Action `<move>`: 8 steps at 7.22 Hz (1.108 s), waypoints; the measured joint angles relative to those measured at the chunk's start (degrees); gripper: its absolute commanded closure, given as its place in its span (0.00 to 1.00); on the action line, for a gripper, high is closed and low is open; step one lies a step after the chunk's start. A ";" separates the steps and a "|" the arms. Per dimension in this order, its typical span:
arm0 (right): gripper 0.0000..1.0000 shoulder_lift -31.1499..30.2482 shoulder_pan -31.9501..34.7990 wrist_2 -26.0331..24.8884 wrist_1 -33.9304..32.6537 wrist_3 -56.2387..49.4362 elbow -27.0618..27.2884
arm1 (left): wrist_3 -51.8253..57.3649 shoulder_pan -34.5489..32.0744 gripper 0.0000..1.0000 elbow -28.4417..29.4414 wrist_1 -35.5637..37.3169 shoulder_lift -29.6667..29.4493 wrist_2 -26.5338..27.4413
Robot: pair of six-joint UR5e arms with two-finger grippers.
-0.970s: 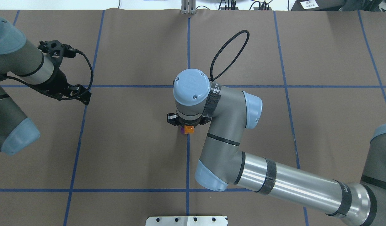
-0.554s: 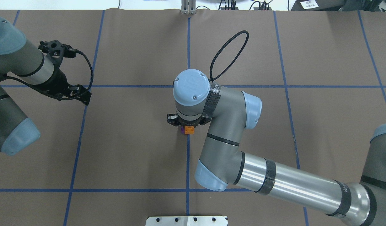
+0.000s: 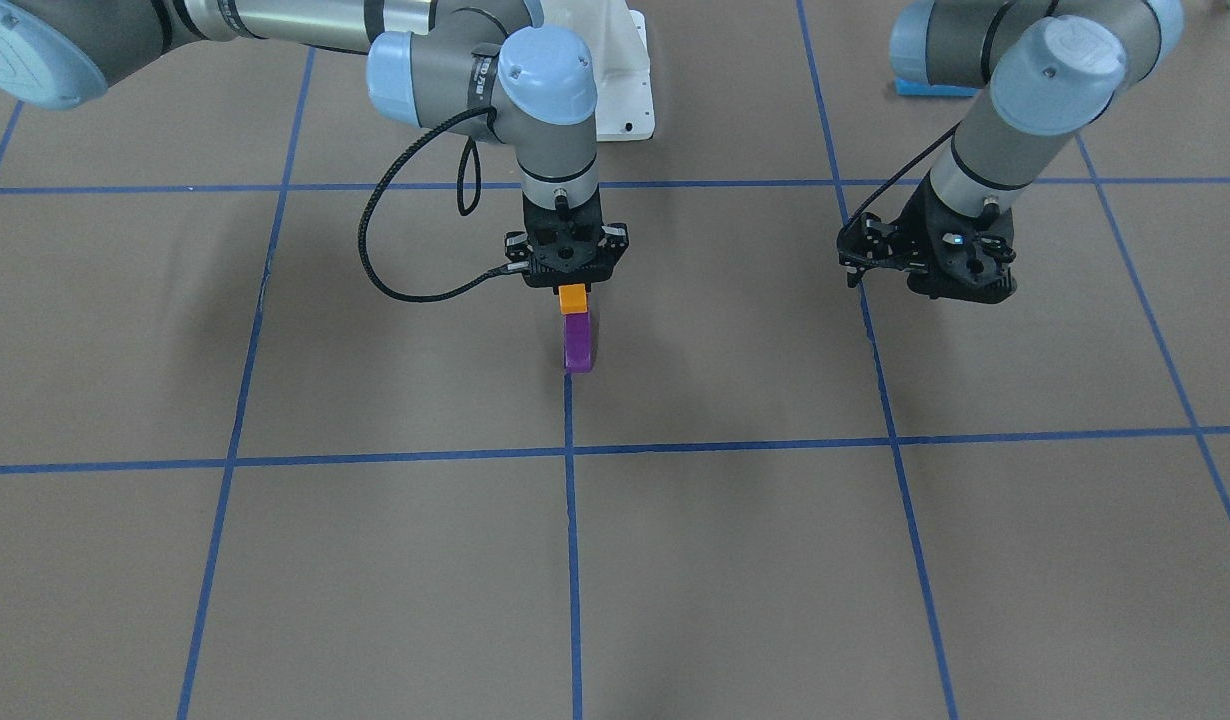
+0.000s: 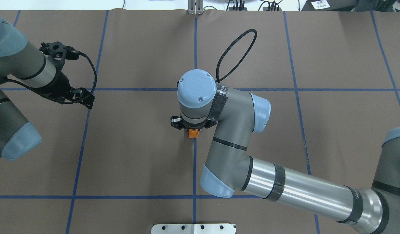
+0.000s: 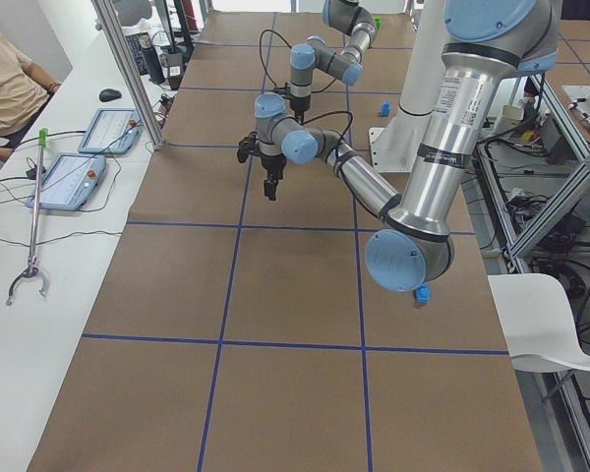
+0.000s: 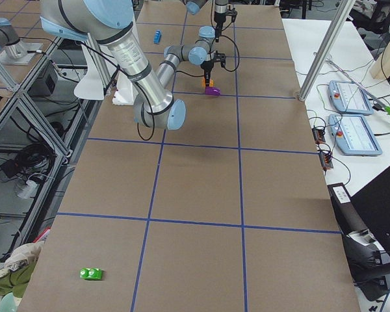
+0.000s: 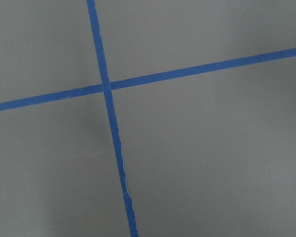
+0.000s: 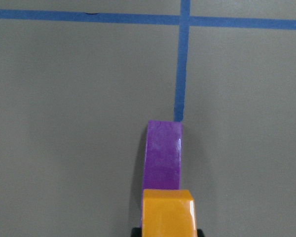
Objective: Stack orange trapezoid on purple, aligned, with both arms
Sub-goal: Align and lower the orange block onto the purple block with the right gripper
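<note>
Pinching one orange trapezoid [image 8: 167,213], the right pincer [image 3: 571,290] hangs above one purple block [image 3: 578,343]; left pincer [image 3: 930,275] empty, whether open or closed unclear.

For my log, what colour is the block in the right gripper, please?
The block is orange, clearest in the right wrist view.

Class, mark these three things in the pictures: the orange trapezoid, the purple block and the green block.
orange trapezoid [image 3: 572,298]: front-facing view, on its front face.
purple block [image 3: 578,342]: front-facing view, on its glossy side.
green block [image 6: 91,273]: exterior right view, on its top.
</note>
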 measured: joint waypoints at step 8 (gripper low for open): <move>1.00 0.02 -0.04 -0.05 4.44 0.32 -3.36 | -1.84 0.09 0.00 -0.47 0.00 -0.13 -0.02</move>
